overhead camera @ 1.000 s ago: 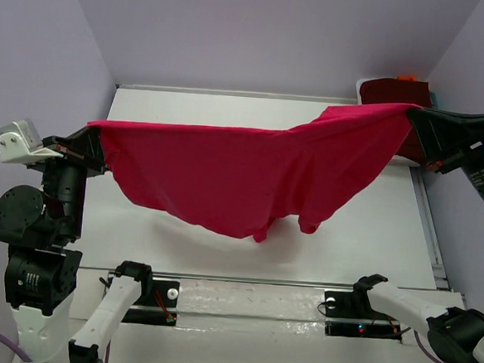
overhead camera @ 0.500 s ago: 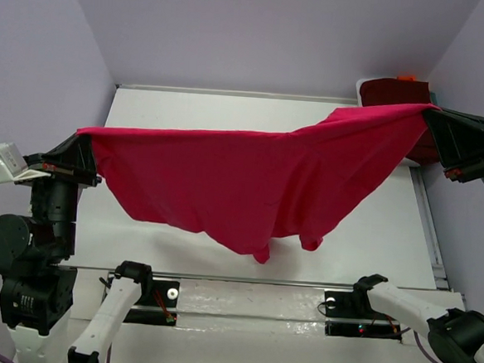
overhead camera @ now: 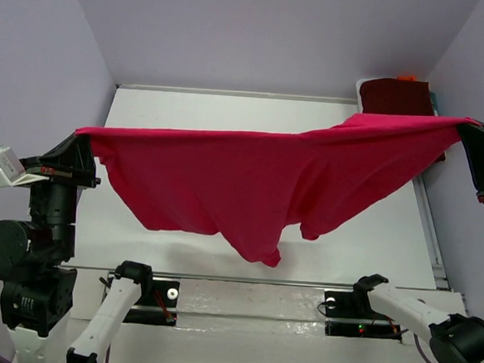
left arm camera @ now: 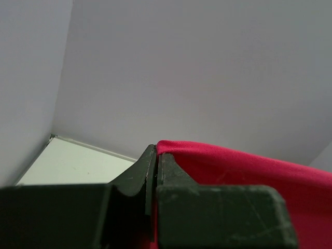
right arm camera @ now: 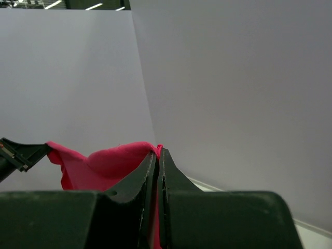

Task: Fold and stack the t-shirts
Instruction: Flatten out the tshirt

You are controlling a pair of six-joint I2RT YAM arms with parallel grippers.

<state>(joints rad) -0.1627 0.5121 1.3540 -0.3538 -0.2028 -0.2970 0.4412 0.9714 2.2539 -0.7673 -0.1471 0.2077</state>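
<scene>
A crimson-pink t-shirt point(overhead camera: 259, 178) hangs stretched in the air above the white table point(overhead camera: 189, 111), held by both arms. My left gripper point(overhead camera: 80, 144) is shut on its left corner; the cloth shows in the left wrist view point(left arm camera: 233, 163) beside the closed fingers point(left arm camera: 155, 155). My right gripper point(overhead camera: 470, 127) is shut on its right corner at the far right; the right wrist view shows the cloth point(right arm camera: 104, 161) pinched at the fingertips point(right arm camera: 158, 153). The shirt's lower edge sags toward the front middle. A dark maroon folded t-shirt point(overhead camera: 393, 94) lies at the back right corner.
Purple walls point(overhead camera: 269, 34) close in the table on three sides. A silver-white rail with the arm bases point(overhead camera: 250, 298) runs along the near edge. A small orange object point(overhead camera: 406, 77) and a teal one point(overhead camera: 431, 97) sit by the maroon shirt.
The right gripper has moved right and slightly forward, the left gripper a little outward and down, pulling the pink shirt wider and tauter. The hanging lower edge has shifted slightly to the right.
</scene>
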